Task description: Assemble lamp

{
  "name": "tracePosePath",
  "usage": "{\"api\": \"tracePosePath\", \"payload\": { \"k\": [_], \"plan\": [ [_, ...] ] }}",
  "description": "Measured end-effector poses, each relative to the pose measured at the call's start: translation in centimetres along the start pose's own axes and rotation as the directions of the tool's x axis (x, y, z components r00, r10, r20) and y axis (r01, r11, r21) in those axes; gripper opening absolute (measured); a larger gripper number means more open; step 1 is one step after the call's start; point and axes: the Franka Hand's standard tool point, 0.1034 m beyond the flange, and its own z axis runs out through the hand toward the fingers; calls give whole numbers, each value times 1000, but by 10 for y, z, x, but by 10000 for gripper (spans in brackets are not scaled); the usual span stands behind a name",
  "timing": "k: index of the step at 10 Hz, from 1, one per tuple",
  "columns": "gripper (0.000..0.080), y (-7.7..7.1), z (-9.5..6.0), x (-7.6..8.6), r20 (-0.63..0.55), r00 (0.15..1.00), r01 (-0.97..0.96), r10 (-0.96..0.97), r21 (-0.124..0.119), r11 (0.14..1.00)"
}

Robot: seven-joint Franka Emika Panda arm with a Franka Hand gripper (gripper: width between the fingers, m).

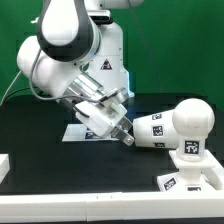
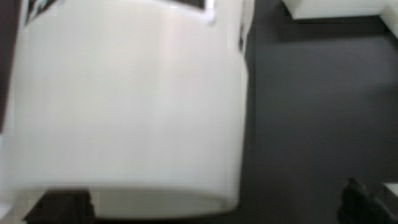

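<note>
The white tapered shade lies on its side on the black table, tags showing on its wall. It fills most of the wrist view. My gripper is at the shade's end on the exterior view's left. In the wrist view my gripper is open, with the dark fingertips wide apart. One is at the shade's rim and the other stands clear of it. The round bulb stands upright on the low angular base at the exterior view's right.
The marker board lies on the table under my arm. The big white robot pedestal stands behind it. A white rail runs along the table's front edge, and a white block sits at the exterior view's left edge.
</note>
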Motion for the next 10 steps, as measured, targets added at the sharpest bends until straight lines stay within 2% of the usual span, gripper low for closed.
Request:
{"api": "tracePosePath", "payload": {
  "k": [2,4,5,6,7,10],
  "plan": [
    [669,-1,1,0,-2,1000,-3,3,-1,1000],
    [396,-1,0,0,-3,1000,-5,5,0,1000],
    [396,-1,0,0,-3,1000,-5,5,0,1000],
    [215,-1,0,0,-3,1000,-5,5,0,1000],
    [86,-1,0,0,-3,1000,-6,6,0,1000],
    [43,-1,0,1,-3,1000,-6,6,1,1000]
  ]
}}
